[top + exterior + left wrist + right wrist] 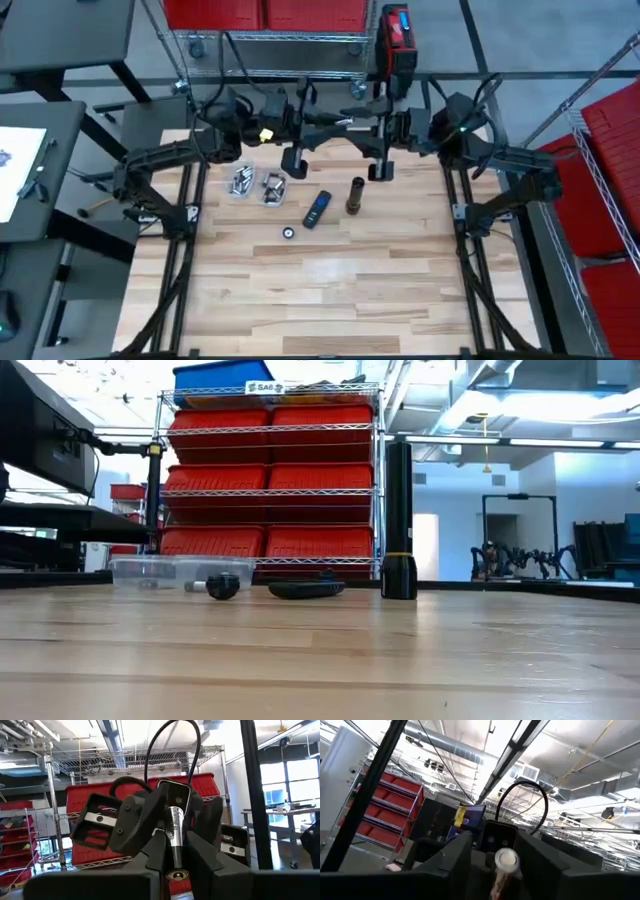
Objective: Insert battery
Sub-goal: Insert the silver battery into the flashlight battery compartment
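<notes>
both arms are at the 12 o'clock edge of the table (330,290), wrists facing each other. left claw (293,165) hangs above the table near 11 o'clock; right claw (379,172) near 1 o'clock. for either claw, whether it stands wide or narrow cannot be told, and the left claw holds a battery.

left to right on the table: battery tray (240,183), second tray (272,187), small cap (289,233), remote (317,209), flashlight (354,196) standing upright.

step in hand, as judged: work on the picked-up battery between the two claws. keep it in the air, clear of the trays. avoid nudging the upright flashlight; it could topple.

the battery tray lies at about 8 o'clock from the left claw, near and below it. the flashlight lies at about 7 o'clock from the right claw, just beside.
</notes>
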Robot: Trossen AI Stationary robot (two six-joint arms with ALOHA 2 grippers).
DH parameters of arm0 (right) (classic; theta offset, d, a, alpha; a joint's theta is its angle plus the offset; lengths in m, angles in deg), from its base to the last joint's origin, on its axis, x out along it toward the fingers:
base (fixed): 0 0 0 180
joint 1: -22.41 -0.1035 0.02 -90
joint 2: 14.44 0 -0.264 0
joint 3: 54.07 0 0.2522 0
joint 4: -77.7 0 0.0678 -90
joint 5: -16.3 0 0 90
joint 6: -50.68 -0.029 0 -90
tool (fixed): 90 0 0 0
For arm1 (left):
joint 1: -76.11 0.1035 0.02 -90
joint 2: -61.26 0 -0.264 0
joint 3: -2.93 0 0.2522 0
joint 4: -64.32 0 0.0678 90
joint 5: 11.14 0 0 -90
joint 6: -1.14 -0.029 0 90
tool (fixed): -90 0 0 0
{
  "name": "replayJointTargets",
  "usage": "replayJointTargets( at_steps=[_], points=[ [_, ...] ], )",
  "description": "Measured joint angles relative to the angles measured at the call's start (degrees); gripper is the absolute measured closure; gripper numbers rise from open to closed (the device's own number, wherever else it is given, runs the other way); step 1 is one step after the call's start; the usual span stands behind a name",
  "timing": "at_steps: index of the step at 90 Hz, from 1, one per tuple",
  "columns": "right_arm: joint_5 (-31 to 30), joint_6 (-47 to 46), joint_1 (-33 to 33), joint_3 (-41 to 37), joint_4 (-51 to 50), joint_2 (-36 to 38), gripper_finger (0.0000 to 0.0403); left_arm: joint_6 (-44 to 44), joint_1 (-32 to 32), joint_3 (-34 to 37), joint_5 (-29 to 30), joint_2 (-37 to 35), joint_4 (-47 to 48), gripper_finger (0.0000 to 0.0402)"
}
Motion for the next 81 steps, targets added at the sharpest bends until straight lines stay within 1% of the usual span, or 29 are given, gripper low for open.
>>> replayJointTargets(
  at_steps=[12,29,38,51,59,70,81],
  points=[
    [-0.02,0.35,0.02,0.0,-0.06,0.0,0.0301,0.25,0.0,0.0,-0.17,0.0,-0.28,0.0372],
    [0.03,0.15,0.07,0.0,-0.09,0.02,0.0366,0.2,-0.02,0.0,-0.9,0.0,-0.28,0.0372],
    [0.02,0.18,0.07,0.02,-0.51,0.07,0.0367,0.2,-0.04,0.0,-0.9,0.0,-0.25,0.0368],
    [-0.34,0.65,0.11,0.03,-2.16,0.56,0.0367,-3.31,-0.04,0.0,0.11,0.0,0.69,0.0335],
    [-2.54,0.66,0.48,0.03,-5.0,1.67,0.0367,-6.26,0.02,0.0,0.37,0.0,2.7,0.0316],
    [-5.98,0.65,0.84,0.0,-11.36,4.42,0.0367,-6.98,0.95,0.0,2.2,0.0,6.99,0.0286],
    [-9.06,0.0,0.94,0.0,-16.97,8.76,0.0367,-6.05,2.78,0.0,3.02,-0.42,15.76,0.0244]
  ],
)
